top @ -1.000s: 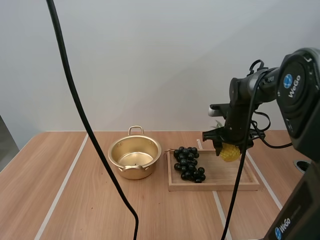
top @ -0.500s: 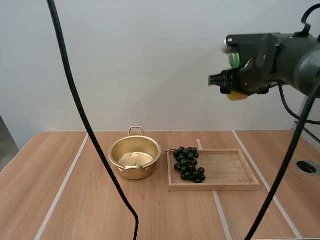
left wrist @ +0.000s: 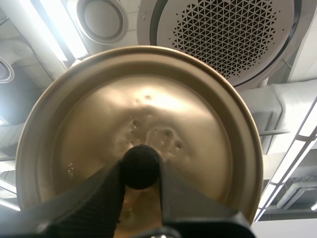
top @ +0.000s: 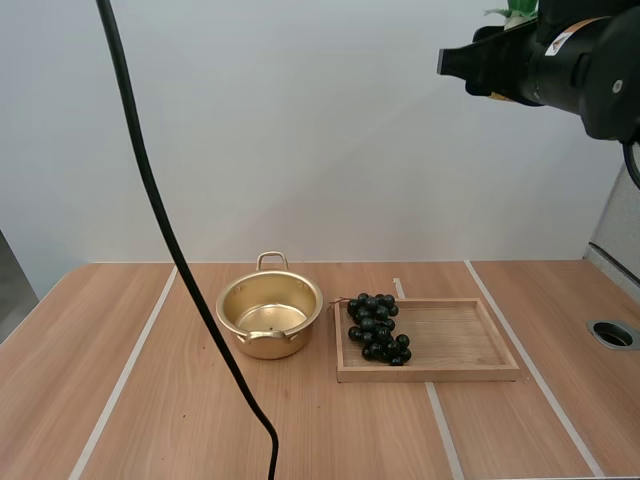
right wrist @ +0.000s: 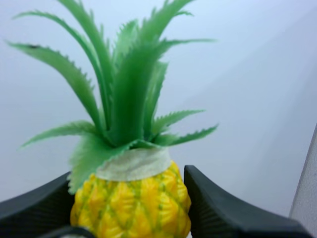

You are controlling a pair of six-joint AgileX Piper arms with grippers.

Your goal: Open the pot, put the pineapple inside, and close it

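Note:
The gold pot (top: 270, 314) stands open on the table, left of the wooden tray (top: 470, 345). Its lid (left wrist: 143, 124) is held up in the left wrist view, with my left gripper (left wrist: 140, 173) shut on the black knob (left wrist: 140, 166). A yellow pineapple (right wrist: 131, 203) with green leaves (right wrist: 119, 84) sits between the fingers (right wrist: 223, 208) of my right gripper (right wrist: 131, 210), which is shut on it. In the high view the right arm (top: 560, 60) is raised far above the table at the upper right, the pineapple's leaves (top: 518, 8) just peeking over it.
A bunch of dark grapes (top: 377, 327) lies at the left end of the wooden tray. A round hole (top: 612, 334) is set in the table near the right edge. Pale stripes run across the wooden tabletop.
The right arm has lifted the pineapple from just above the tray to high over the table, rising further in the last half second. The pot, grapes and tray stay put.

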